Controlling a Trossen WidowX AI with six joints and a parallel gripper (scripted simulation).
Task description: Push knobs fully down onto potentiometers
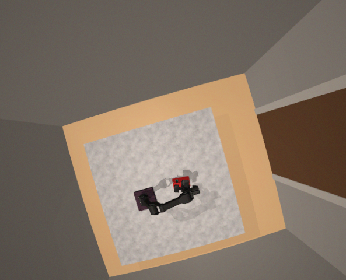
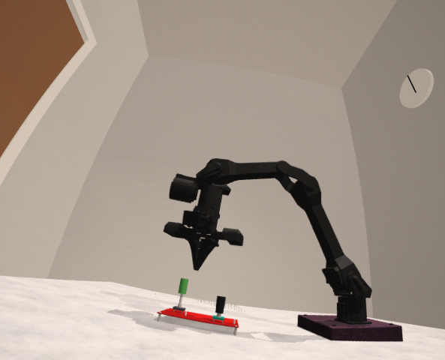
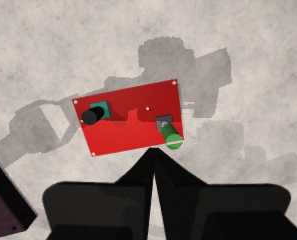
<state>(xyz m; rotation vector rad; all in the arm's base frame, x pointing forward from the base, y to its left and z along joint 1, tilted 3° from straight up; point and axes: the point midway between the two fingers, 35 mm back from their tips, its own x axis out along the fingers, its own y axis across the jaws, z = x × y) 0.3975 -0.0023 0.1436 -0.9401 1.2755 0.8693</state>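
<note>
The red circuit board (image 1: 182, 178) (image 2: 199, 316) (image 3: 108, 142) stands on short legs. A green knob (image 2: 183, 286) (image 3: 173, 142) with a white line on top sits high on its shaft above a dark grey potentiometer (image 2: 178, 308) (image 3: 163, 121); a long stretch of shaft shows below it. A black knob (image 2: 220, 304) (image 3: 90, 117) stands above a teal potentiometer (image 2: 218, 318) (image 3: 103, 108), with a short gap of shaft between them. My gripper (image 2: 196, 268) (image 3: 153, 152) is shut and empty. Its tips are above the board, higher than both knobs and nearer the green one, touching neither.
The arm's dark purple base (image 1: 149, 192) (image 2: 362, 332) (image 3: 3, 210) stands on the pale mottled table top (image 1: 154, 150), on the black knob's side of the board. Shadows of the arm fall across the board and table.
</note>
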